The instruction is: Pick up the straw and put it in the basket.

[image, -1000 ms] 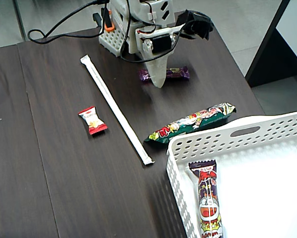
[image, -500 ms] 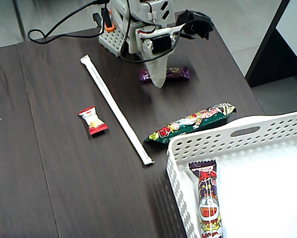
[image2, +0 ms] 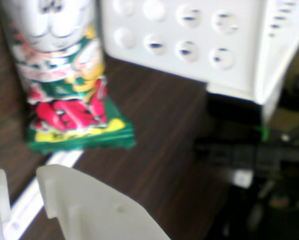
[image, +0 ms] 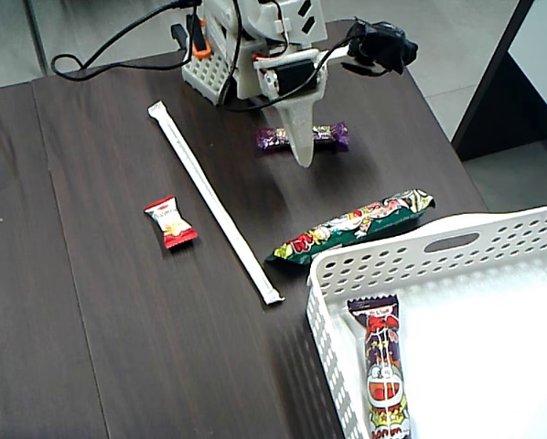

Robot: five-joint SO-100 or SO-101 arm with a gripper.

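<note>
Straw [image: 214, 200] lies diagonal on table, untouched, lower end near basket [image: 327, 274] corner; gripper [image: 302, 151] hangs over purple candy, jaw gap can't tell; shd approach w/ jaws across mid-straw, clear of green bar [image: 354, 226].

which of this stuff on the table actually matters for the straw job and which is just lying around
Part of the job: the straw, the basket, the gripper.

Just lying about: the green snack bar, the purple candy, the small red and white candy, the snack bar in the basket.
</note>
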